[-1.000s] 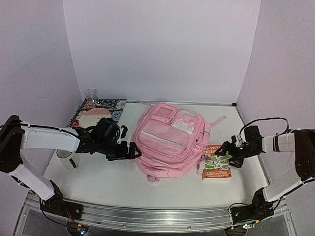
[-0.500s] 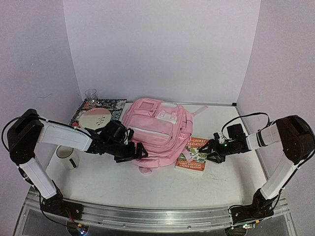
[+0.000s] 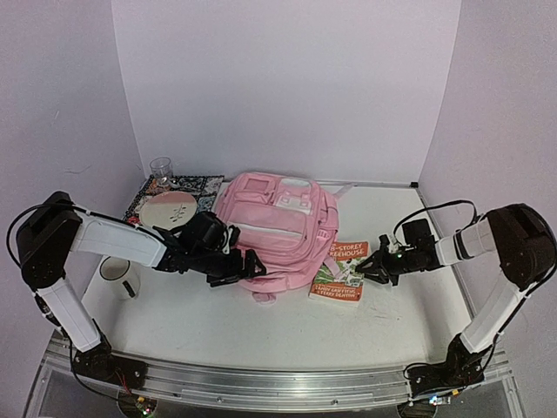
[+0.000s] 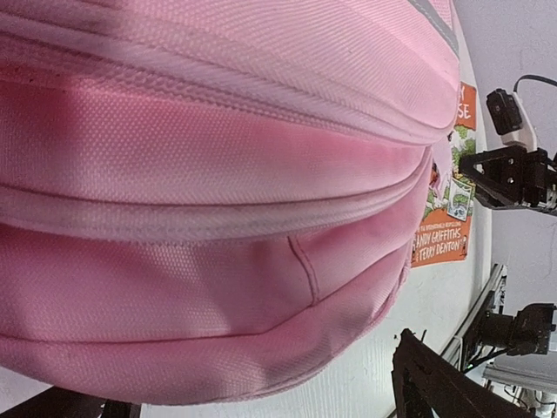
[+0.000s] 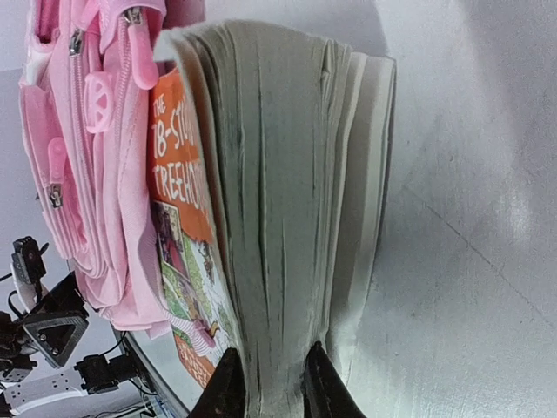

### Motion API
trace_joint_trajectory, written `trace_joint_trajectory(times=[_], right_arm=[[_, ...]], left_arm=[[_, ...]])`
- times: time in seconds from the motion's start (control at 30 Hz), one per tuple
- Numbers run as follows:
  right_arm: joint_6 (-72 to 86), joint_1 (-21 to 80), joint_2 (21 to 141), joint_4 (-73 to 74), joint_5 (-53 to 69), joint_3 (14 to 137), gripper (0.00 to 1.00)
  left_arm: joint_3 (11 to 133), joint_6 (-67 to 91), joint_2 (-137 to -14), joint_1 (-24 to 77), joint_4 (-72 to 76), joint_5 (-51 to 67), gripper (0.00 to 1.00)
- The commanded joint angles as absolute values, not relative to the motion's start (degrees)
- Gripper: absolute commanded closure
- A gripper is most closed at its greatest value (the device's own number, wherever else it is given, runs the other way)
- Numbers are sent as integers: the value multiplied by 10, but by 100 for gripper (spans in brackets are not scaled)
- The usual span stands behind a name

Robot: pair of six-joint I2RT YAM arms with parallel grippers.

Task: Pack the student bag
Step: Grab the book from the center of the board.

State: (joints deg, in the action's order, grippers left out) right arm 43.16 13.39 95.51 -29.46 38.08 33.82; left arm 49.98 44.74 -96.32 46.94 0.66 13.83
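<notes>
Top external view: the student bag [image 3: 278, 226] lies flat mid-tabletop [image 3: 218, 322], its long axis running about 12 to 6 o'clock. The right pincer [image 3: 376, 266] sits at the bag's 4 o'clock, so the bag lies at 9 to 10 o'clock from it. The right wrist view shows that pincer pinching the page edge of an orange book [image 3: 341, 272], which touches the bag's side. The left pincer [image 3: 248, 268] stands spread against the bag's 7 o'clock corner, holding nothing; that arm is the nearer to the bag. The cover reads "78-STOREY TREEHOUSE" and "ANDY GRIFFITHS & TERRY DENTON". The zips look closed, so I judge a pocket must be opened before the book goes in
</notes>
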Motion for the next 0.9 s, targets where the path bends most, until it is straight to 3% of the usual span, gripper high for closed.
trace_joint_trajectory(times=[0.0, 0.7, 0.87], right_arm=[[431, 141, 916, -315, 426, 352, 100], [514, 134, 663, -318, 416, 328, 100], [569, 150, 620, -365, 392, 329, 100]], left_arm=[[491, 451, -915, 474, 42, 158, 0], [465, 521, -816, 474, 106, 131, 0], [436, 567, -814, 475, 198, 144, 0]])
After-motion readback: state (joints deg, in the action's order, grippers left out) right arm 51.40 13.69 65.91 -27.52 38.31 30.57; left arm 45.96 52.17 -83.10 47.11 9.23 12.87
